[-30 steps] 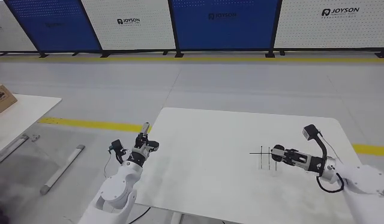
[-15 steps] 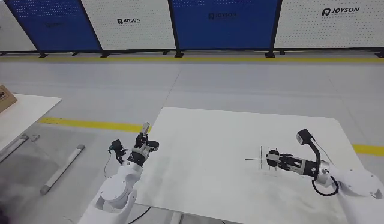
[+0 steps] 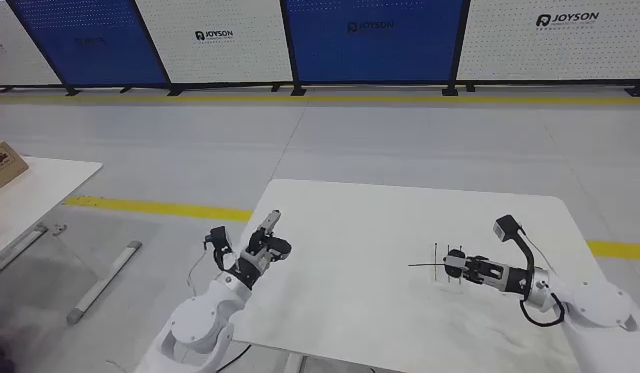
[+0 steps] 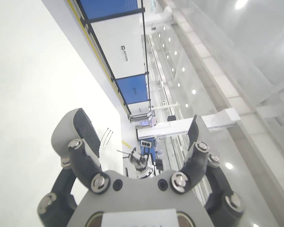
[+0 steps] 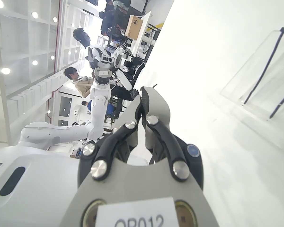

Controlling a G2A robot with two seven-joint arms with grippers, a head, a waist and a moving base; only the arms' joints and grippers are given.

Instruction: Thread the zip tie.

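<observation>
Arms sit at opposite sides of the white table point(image 3: 350, 203). The right arm lies low and stretched out over the table's right part, wrist level. The right gripper point(image 3: 452, 265) is clenched on a thin black zip tie point(image 3: 425, 265). The tie's free length juts straight out ahead of the fingertips, roughly level above the tabletop.

Just beside this gripper stands a clear stand point(image 5: 255, 81) holding three upright ties point(image 5: 265, 67). In the top view one of them rises close beside the held tie's shaft, the other two next to the gripper's fingers. Whether the held tie touches any of them cannot be told.

The left arm is bent at the table's left edge with its wrist about level. The left gripper point(image 3: 273, 230) is released, its two fingers spread wide with nothing between them, well apart from the tie and the stand.

The left wrist view shows the dark ribbed pads point(image 4: 87, 131) of the parted fingers. Far ahead, between them, are the three ties and the other gripper with its tie sticking out. The right wrist view shows its fingers pressed tightly together. There the stand reads as a transparent block, which the top view does not make plain, while the gripped tie is barely visible.
</observation>
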